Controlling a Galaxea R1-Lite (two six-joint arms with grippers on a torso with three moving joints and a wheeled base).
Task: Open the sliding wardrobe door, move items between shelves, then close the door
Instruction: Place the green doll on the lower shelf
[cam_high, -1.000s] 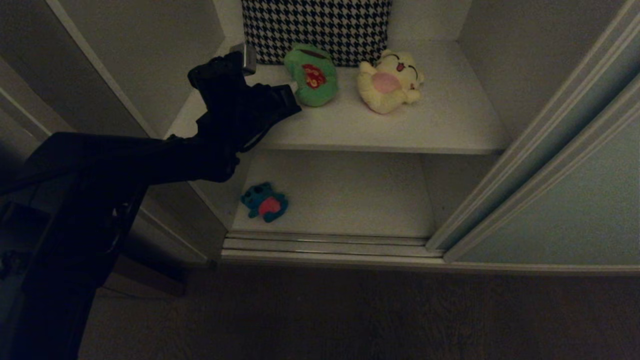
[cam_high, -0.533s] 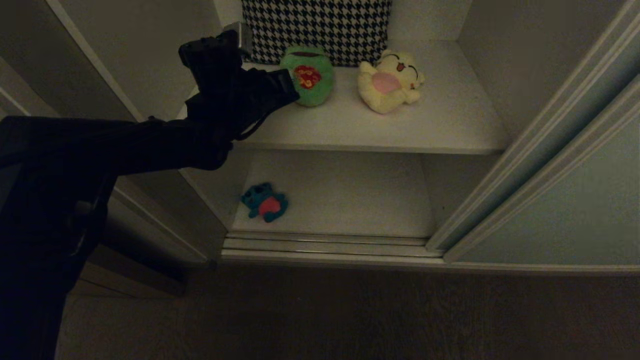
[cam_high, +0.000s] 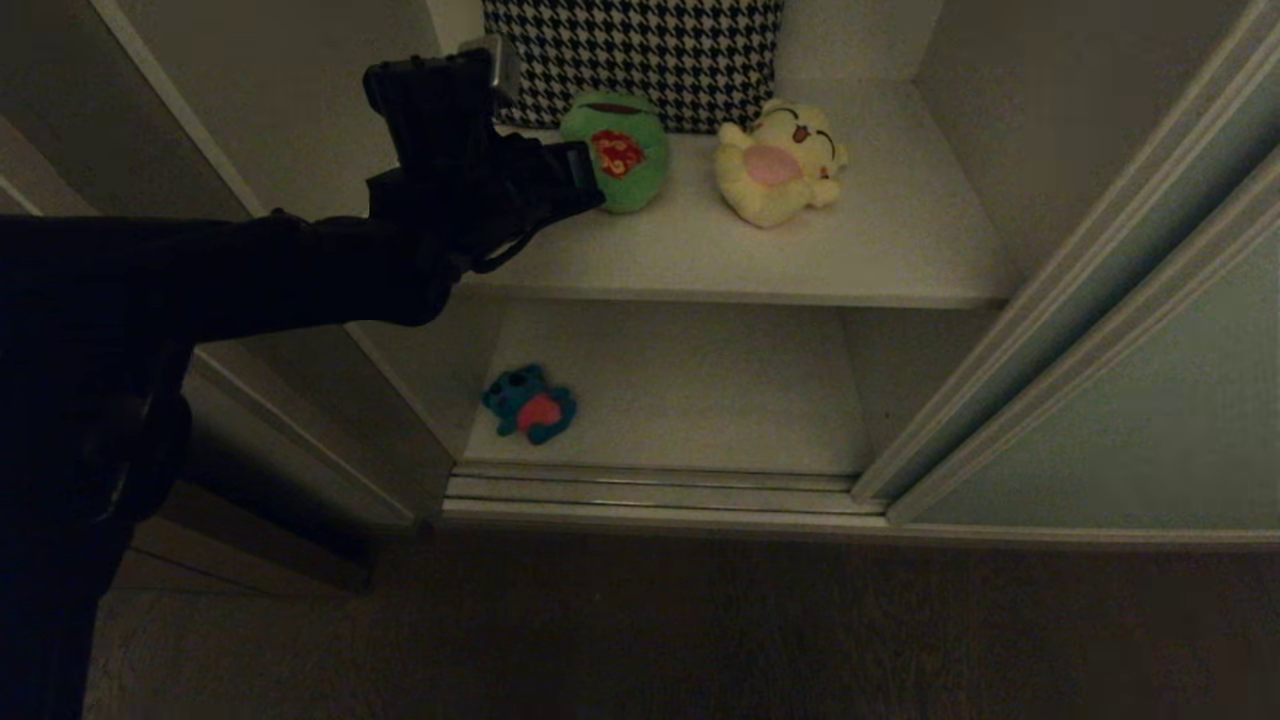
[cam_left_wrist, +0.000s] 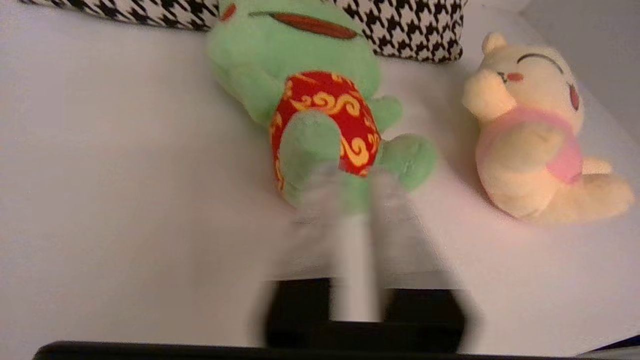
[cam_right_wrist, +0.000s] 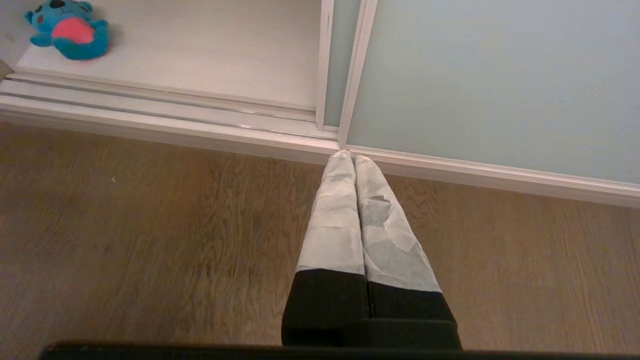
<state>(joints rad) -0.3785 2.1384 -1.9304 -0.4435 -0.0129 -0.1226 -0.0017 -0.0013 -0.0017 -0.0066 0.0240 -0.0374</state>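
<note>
Dim in the head view. Brown wood-grain floor (cam_right_wrist: 150, 240) running up to silver floor rails (cam_high: 650, 490). White side walls (cam_high: 300, 110) within the wardrobe, black-and-white houndstooth cloth (cam_high: 640, 50) propped at the back. Dark wooden frame (cam_high: 250, 540) low on the left.

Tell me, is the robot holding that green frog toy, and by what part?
It cannot be told: the left gripper sits at the green frog's lower end, fingers slightly apart and blurred.
</note>
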